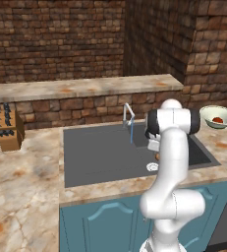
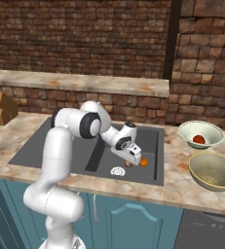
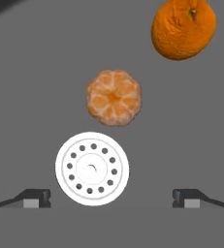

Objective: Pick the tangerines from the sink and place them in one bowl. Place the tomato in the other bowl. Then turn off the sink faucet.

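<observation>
Tangerines: paler one [image 3: 113, 98] and bright one [image 3: 183, 29], both on the sink [image 3: 36, 87] floor.
Gripper [image 3: 111, 197]: jaws wide apart, empty, above the drain [image 3: 92, 168].
Tomato [image 2: 198, 139]: already in cream bowl [image 2: 200, 127].
Olive bowl [image 2: 214, 171]: empty.
Faucet [image 1: 128, 115]: running; shut-off pending.

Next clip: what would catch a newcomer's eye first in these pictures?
The white arm bends down into the dark sink, its open hand hovering over the white drain. Just beyond the drain lie two tangerines, a peeled pale one and a bright orange one. On the counter to the right, the tomato already sits in the cream bowl, beside an olive-tan bowl.
</observation>
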Robot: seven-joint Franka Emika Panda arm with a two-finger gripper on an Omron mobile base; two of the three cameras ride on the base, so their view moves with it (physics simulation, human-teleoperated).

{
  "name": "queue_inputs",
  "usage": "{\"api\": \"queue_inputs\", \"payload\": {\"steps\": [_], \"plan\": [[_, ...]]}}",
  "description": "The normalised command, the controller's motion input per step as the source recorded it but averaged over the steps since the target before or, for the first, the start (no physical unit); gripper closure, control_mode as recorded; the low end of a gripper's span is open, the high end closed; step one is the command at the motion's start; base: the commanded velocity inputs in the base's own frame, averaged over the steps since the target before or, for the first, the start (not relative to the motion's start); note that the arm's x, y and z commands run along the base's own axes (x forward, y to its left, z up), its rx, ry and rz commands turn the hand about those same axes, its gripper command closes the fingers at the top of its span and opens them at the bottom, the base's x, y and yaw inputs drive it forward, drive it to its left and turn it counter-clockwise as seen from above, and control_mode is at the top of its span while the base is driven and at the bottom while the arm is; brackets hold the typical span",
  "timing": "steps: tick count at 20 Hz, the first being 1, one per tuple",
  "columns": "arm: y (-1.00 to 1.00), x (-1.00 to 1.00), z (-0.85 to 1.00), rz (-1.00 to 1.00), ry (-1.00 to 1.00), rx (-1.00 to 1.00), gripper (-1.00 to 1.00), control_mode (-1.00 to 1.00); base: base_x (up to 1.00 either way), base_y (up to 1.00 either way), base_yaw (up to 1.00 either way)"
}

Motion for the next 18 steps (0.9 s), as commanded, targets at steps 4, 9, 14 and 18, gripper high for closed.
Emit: {"api": "queue_inputs", "payload": {"steps": [4, 9, 14, 18], "plan": [[-0.01, 0.34, -0.32, 0.00, 0.00, 0.01, -1.00, -1.00, 0.00, 0.00, 0.00], [-0.07, 0.37, -0.31, 0.00, 0.00, 0.00, -1.00, -1.00, 0.00, 0.00, 0.00], [-0.18, 0.28, -0.29, 0.00, 0.00, 0.00, -1.00, -1.00, 0.00, 0.00, 0.00], [-0.16, 0.09, -0.30, 0.00, 0.00, 0.00, -1.00, -1.00, 0.00, 0.00, 0.00]]}}
